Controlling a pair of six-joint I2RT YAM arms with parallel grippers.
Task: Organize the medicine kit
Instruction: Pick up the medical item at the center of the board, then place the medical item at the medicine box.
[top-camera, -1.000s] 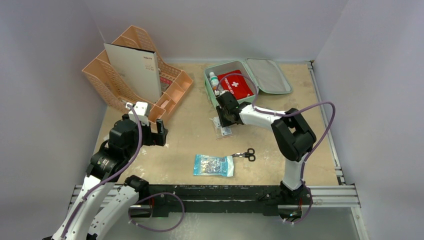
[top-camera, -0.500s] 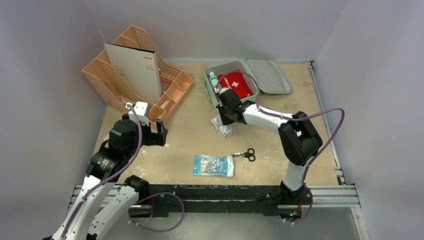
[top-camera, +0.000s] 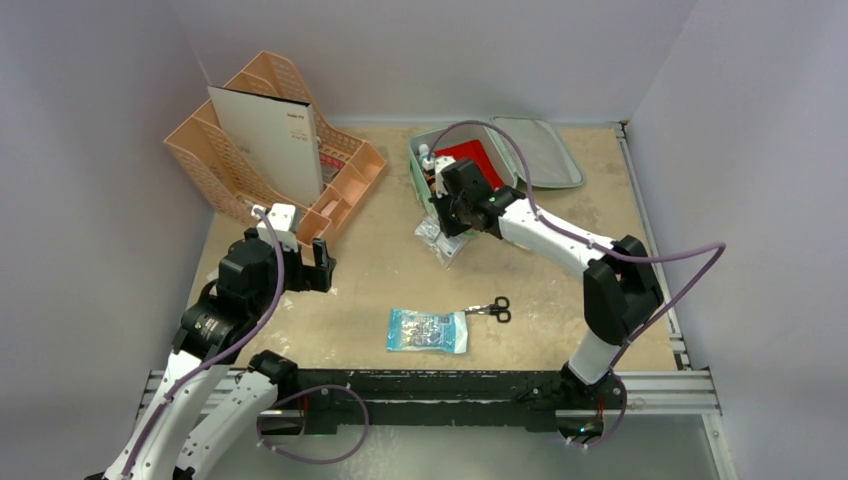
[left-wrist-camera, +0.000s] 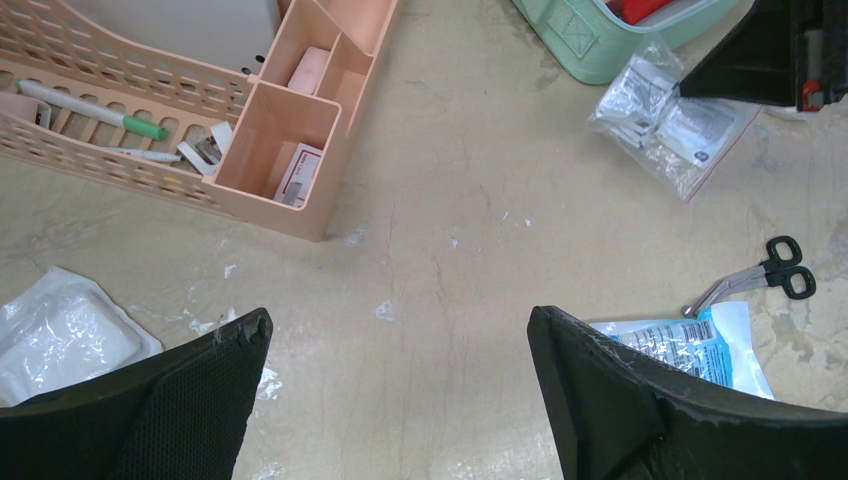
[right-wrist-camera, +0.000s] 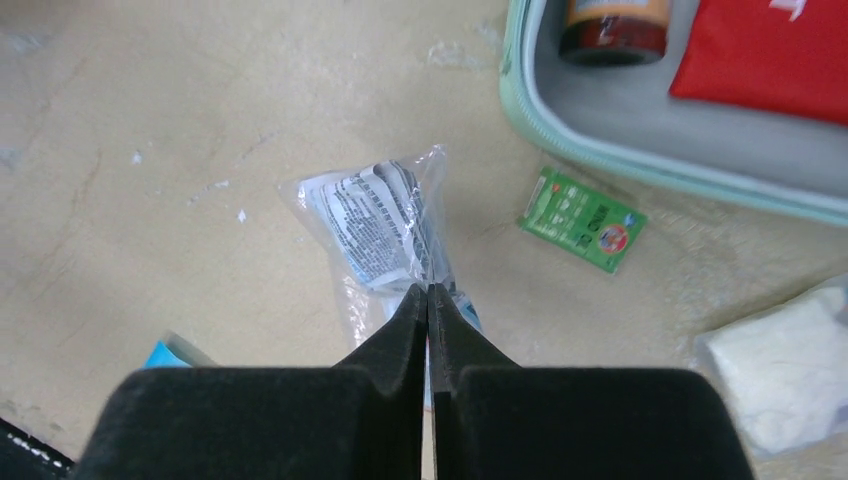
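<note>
We see the medicine kit (top-camera: 545, 150) lying open on the tabletop (top-camera: 380, 270), its lid flat to its right. Just off the kit's front-left corner, our right claw (right-wrist-camera: 428, 290) is pinched tight on a clear plastic packet (right-wrist-camera: 385, 225) of printed sheets. Well left of the kit, our left claw (left-wrist-camera: 400, 330) gapes wide, holding nothing.

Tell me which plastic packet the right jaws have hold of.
The clear bag with printed packets inside, pinched at its edge beside the medicine kit. The blue packet lies free near the scissors.
</note>
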